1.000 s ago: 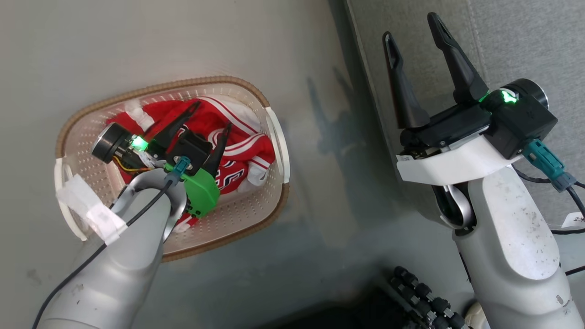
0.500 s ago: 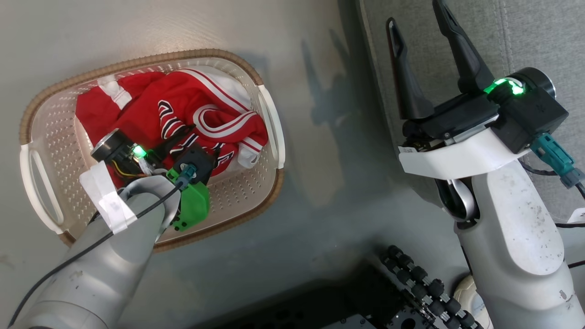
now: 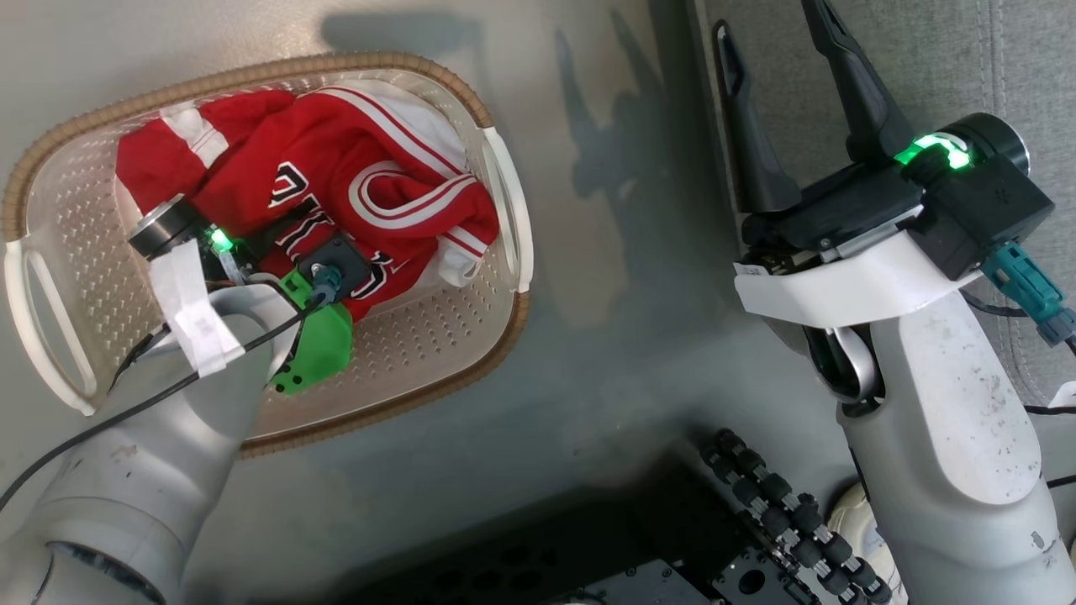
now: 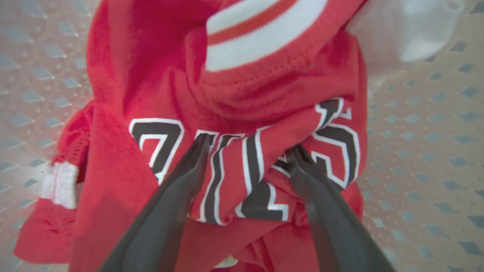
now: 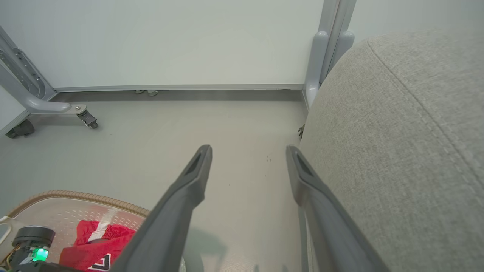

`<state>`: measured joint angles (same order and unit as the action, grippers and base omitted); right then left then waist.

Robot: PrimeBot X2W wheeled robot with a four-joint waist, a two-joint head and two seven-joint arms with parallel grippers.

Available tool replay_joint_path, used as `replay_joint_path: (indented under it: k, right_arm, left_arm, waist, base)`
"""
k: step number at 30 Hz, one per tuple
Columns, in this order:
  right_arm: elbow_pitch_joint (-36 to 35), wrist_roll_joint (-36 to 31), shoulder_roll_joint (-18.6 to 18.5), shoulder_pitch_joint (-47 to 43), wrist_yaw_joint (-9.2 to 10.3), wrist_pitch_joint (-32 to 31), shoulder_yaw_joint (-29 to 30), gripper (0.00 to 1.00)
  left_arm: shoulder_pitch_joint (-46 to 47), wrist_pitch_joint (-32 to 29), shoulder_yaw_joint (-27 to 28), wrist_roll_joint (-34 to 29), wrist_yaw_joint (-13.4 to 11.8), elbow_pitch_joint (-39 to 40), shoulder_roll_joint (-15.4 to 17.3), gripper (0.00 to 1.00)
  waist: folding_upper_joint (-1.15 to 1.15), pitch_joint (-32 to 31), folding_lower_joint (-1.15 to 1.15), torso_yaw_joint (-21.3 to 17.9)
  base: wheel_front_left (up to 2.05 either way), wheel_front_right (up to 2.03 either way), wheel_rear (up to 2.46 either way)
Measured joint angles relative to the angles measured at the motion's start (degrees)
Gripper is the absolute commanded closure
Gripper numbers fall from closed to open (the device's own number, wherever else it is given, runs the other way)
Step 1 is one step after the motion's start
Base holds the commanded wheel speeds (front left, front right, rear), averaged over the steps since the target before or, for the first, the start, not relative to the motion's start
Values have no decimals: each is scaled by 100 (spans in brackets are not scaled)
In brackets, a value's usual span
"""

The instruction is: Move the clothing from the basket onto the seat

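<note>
**Left tool (image 4: 248, 146) lowered into the clothing (image 3: 336, 168) in the basket (image 3: 420, 336); right tool (image 5: 248, 148) held spread beside the seat (image 5: 397, 151).**

At the left, the cream basket is set on the grey floor (image 3: 588, 378), and the red clothing with white stripe trim is heaped inside it, towards its far side. The left tool is sunk into this heap with its two dark fingers spread. A fold of the jersey's dark-and-white lettering is bunched between them, and their tips are pressed into the fabric. Further right, well apart from the basket, the right tool is held above the floor with its fingers spread. It is placed just beside the rounded left edge of the grey seat.
</note>
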<state>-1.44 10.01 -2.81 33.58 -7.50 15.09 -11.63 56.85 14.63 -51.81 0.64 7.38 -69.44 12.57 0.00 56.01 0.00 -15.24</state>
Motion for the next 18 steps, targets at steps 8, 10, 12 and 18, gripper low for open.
replay_joint_path:
  k: [8,10,12,18]
  right_arm:
    - [-14,-44,0,1,0,0,0,0]
    - [-4,-49,0,11,0,0,2,0]
    - [1,-51,1,33,0,0,2,0]
    - [67,-63,0,42,0,0,29,0]
  left_arm:
    - [190,-102,-303,70,0,-296,-275,100]
    - [191,-94,-381,149,0,-314,-330,100]
    - [189,-66,-467,220,0,-327,-371,100]
    - [146,7,-655,568,0,-296,-485,100]
  waist:
    - [0,91,0,58]
    - [0,67,0,80]
    - [0,20,0,101]
    - [0,-202,0,162]
  base:
    - [0,0,0]
    - [0,0,0]
    - [0,0,0]
    - [0,0,0]
